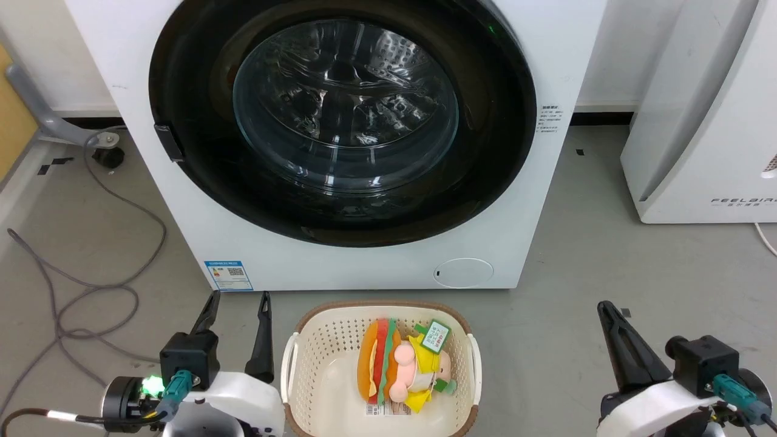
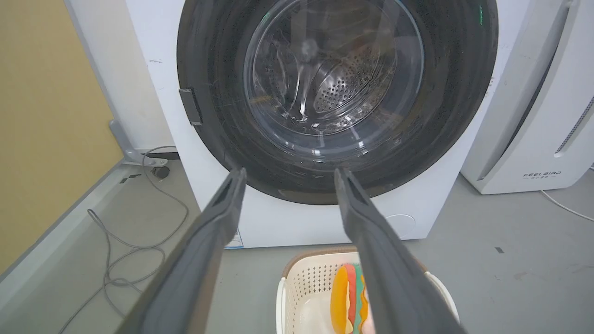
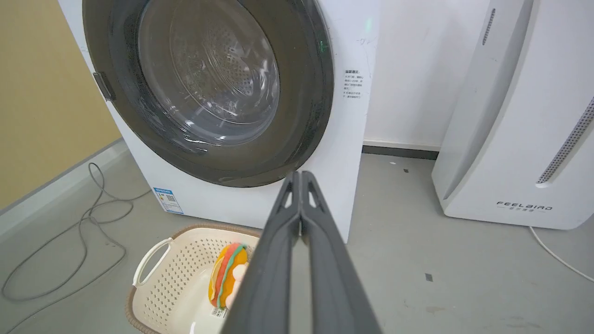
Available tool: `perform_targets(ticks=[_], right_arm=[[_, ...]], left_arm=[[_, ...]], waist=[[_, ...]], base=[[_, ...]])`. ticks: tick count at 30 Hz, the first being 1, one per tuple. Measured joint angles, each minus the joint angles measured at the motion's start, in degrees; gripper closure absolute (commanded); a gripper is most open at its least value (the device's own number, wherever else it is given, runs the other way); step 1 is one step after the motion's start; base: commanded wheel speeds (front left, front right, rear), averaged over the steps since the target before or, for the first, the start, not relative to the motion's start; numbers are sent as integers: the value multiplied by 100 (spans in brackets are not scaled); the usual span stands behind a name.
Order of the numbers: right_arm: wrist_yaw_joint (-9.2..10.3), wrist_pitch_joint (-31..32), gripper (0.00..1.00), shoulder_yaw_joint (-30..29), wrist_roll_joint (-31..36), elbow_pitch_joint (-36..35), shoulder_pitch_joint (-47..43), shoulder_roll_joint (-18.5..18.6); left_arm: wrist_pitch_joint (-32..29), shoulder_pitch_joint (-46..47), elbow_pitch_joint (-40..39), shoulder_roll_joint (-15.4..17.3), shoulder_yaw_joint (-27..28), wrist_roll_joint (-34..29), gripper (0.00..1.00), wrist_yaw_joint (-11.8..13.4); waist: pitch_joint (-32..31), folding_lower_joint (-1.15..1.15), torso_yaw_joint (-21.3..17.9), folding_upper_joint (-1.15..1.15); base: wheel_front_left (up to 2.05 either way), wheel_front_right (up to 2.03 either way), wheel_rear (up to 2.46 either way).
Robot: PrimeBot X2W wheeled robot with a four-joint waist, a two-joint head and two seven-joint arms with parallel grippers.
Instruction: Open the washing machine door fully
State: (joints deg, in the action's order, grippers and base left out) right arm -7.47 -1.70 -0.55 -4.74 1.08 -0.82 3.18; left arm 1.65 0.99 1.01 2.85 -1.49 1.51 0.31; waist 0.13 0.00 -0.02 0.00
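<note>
The left hand (image 1: 238,298) holds its two long dark fingers spread wide, gripping nothing and touching nothing. The right hand (image 1: 607,309) has its fingers pressed tight together, also empty. Ahead of both, nearer the left hand, the washing machine door (image 1: 343,115) sits closed against the white washing machine (image 1: 364,270): a glossy black ring around a bulging clear glass bowl. Between the hands stands a cream perforated plastic basket (image 1: 315,346) with a soft burger toy (image 1: 379,361) inside.
</note>
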Motion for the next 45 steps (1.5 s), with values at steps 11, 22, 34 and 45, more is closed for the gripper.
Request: perform_targets(ticks=[11, 22, 34, 45], right_arm=[[1, -127, 100, -66, -1371, 118, 27, 0], [1, -254, 100, -147, -2762, 233, 297, 3], [2, -408, 100, -276, -4030, 702, 920, 226], [2, -527, 100, -63, -5038, 1429, 1857, 632]], left_arm=[[124, 21, 68, -1, -109, 108, 0, 7], [253, 48, 100, -1, -176, 182, 0, 9], [404, 166, 123, -2, -310, 275, 0, 35], [534, 334, 92, -1, -444, 382, 0, 58]], waist=[[7, 0, 9, 0], [33, 0, 14, 0], [135, 0, 10, 0], [310, 0, 44, 0]], base=[[0, 0, 0], [0, 0, 0], [0, 0, 0], [0, 0, 0]])
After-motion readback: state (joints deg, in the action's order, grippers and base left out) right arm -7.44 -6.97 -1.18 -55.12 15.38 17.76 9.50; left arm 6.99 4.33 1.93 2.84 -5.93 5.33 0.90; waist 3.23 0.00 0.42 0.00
